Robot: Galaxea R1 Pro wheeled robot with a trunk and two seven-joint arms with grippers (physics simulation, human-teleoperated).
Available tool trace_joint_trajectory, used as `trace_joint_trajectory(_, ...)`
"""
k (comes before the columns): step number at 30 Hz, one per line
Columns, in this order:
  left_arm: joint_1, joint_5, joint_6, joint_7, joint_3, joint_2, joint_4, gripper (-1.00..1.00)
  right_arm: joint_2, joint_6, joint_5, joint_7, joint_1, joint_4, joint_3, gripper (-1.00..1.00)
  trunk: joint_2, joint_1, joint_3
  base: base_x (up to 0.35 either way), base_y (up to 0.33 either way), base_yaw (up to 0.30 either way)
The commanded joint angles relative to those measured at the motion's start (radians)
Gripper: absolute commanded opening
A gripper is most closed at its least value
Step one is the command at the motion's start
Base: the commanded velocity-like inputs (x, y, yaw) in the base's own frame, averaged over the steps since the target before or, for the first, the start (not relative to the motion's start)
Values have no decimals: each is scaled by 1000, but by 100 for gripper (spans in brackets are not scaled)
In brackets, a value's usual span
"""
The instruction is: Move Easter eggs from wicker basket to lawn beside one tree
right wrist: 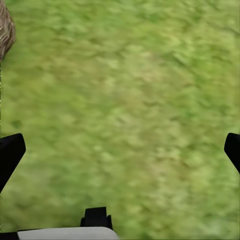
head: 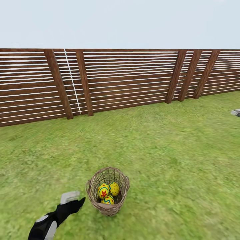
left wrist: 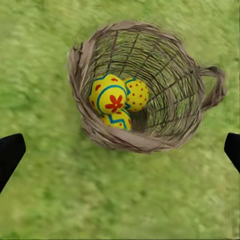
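Here the left tool [left wrist: 120, 150] hangs spread wide above the basket [left wrist: 165, 135], three eggs [left wrist: 117, 100] inside; the right tool [right wrist: 120, 150] gapes wide over lawn [right wrist: 140, 100].

No readable text — nothing lettered or numbered in any view.

The three Easter eggs [left wrist: 116, 101] in the wicker basket [left wrist: 95, 137] carry painted marks only — red dots, a red flower shape, blue zigzag and ring bands — and none of it forms letters or digits. The fence [head: 126, 78] slats bear no label, brand or sign.
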Motion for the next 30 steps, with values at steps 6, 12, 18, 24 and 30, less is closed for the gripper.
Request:
trace_joint_trajectory(6, -21, 16, 186, -182, 55, 1, -177, 100, 2, -4, -10, -3, -1, 0, 9, 100, -1, 0, -1, 0, 0, 0)
trace_joint_trajectory(12, -56, 73, 265, -266, 115, -15, -190, 100, 2, -4, -10, -3, -1, 0, 10, 100, -1, 0, -1, 0, 0, 0)
trace_joint_trajectory(18, -102, 89, 373, -150, 121, -114, -190, 100, 2, -4, -10, -3, -1, 0, 10, 100, -1, 0, -1, 0, 0, 0)
trace_joint_trajectory(24, -156, 112, 405, 259, 118, -219, -190, 100, 2, -4, -10, -3, -1, 0, 10, 100, -1, 0, -1, 0, 0, 0)
trace_joint_trajectory(30, -202, 351, 402, 670, 78, -219, -184, 100, 2, -4, -10, -3, -1, -1, 10, 100, -1, 0, -1, 0, 0, 0)
